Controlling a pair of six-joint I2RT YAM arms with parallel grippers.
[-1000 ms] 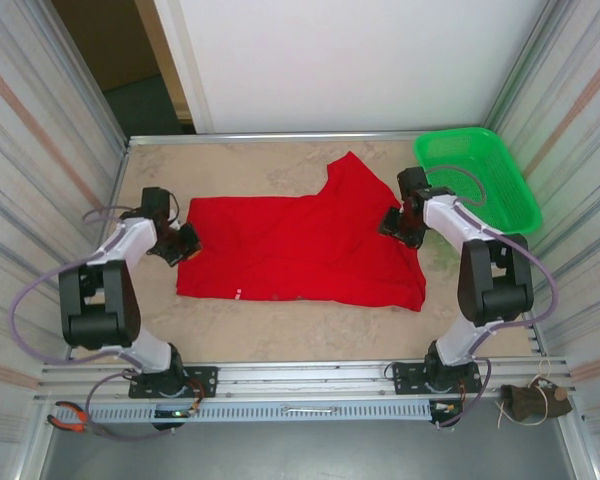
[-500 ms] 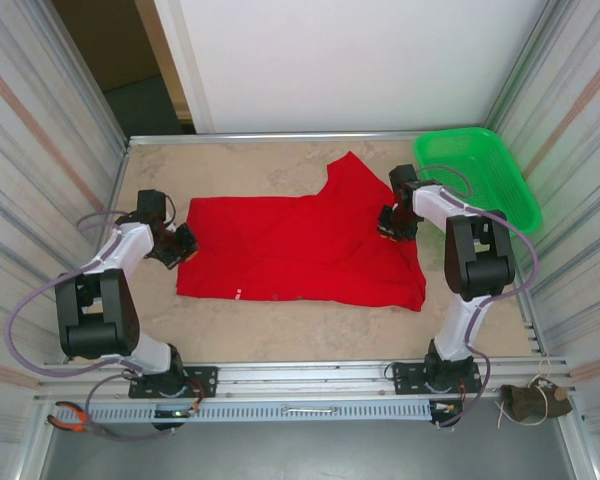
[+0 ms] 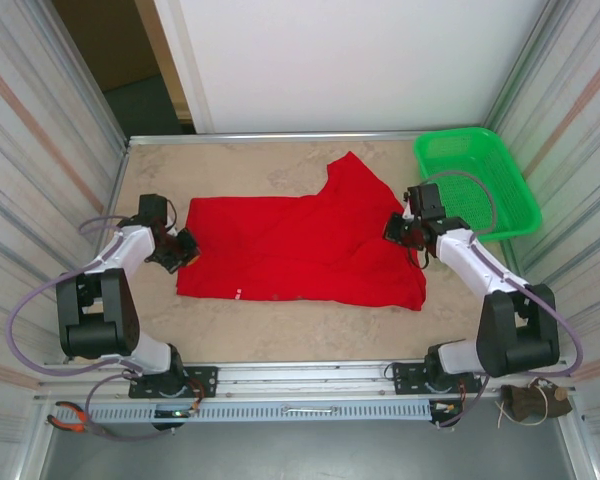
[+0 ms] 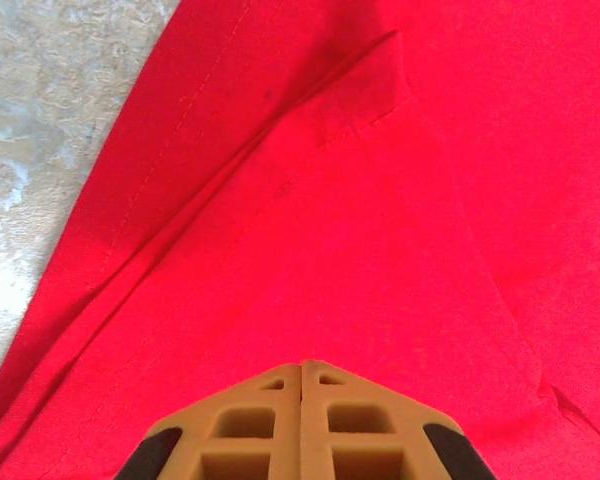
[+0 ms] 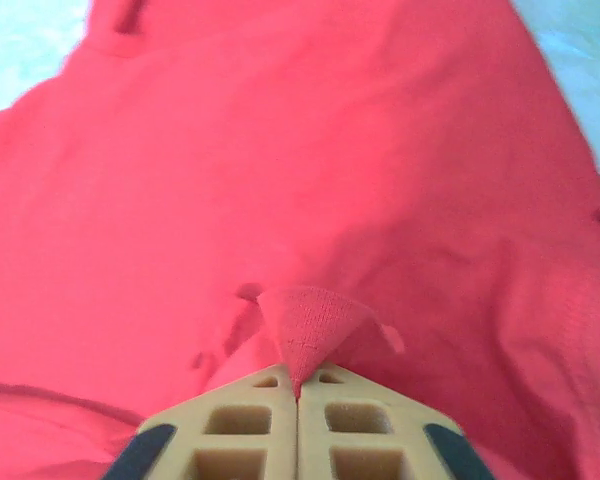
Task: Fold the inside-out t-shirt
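Inside-out t-shirt (image 3: 300,250) lies spread on the desk (image 3: 280,335), a gripper at each side edge.
Right gripper (image 5: 298,385) is closed, pinching a small peak of cloth; left gripper (image 4: 301,365) has its tips together over the shirt's edge, its hold on cloth unclear. Likely starting the first fold: both must lift together. One shirt, two grippers, one green mesh basket (image 3: 480,185) beyond.

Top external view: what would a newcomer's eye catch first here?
The bright red t-shirt spread across the middle of the table, one gripper at each end. The right gripper is shut on a small peak of its cloth; the left gripper is shut over the opposite edge. A green mesh basket stands at the far right corner.
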